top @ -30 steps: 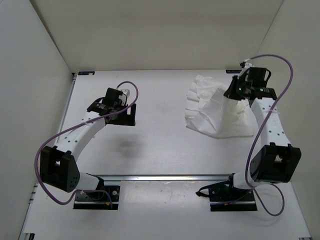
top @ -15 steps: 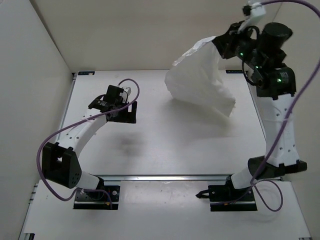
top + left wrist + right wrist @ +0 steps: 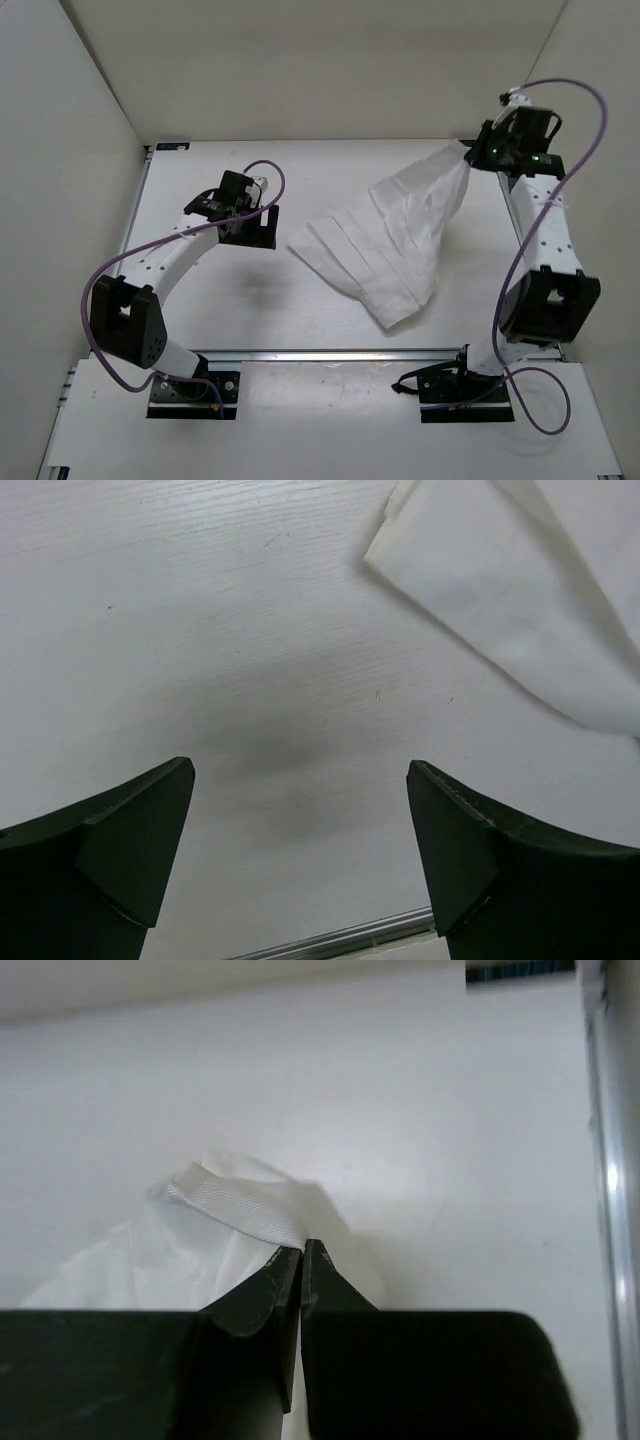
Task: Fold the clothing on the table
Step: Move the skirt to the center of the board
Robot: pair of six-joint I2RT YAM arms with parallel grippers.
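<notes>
The clothing [image 3: 385,240] is a thin white pleated garment. It lies fanned out on the table [image 3: 250,310], from the back right toward the middle. My right gripper [image 3: 472,152] is raised at the back right, shut on the garment's corner. In the right wrist view the jaws [image 3: 302,1245] are pinched on a ribbed band [image 3: 235,1205] of the clothing [image 3: 150,1260]. My left gripper [image 3: 262,232] stands open left of the garment's near-left edge and holds nothing. In the left wrist view its fingers [image 3: 300,765] frame bare table [image 3: 200,630], with the clothing [image 3: 500,590] at the upper right.
White enclosure walls [image 3: 90,150] close in the left, back and right. An aluminium rail [image 3: 330,353] runs across the near side in front of both arm bases. A thin rail [image 3: 350,935] shows at the bottom of the left wrist view.
The right arm lifted the clothing high, then came back down to the back right. The garment now lies spread toward the middle of the table. The left gripper stayed open, almost still.
</notes>
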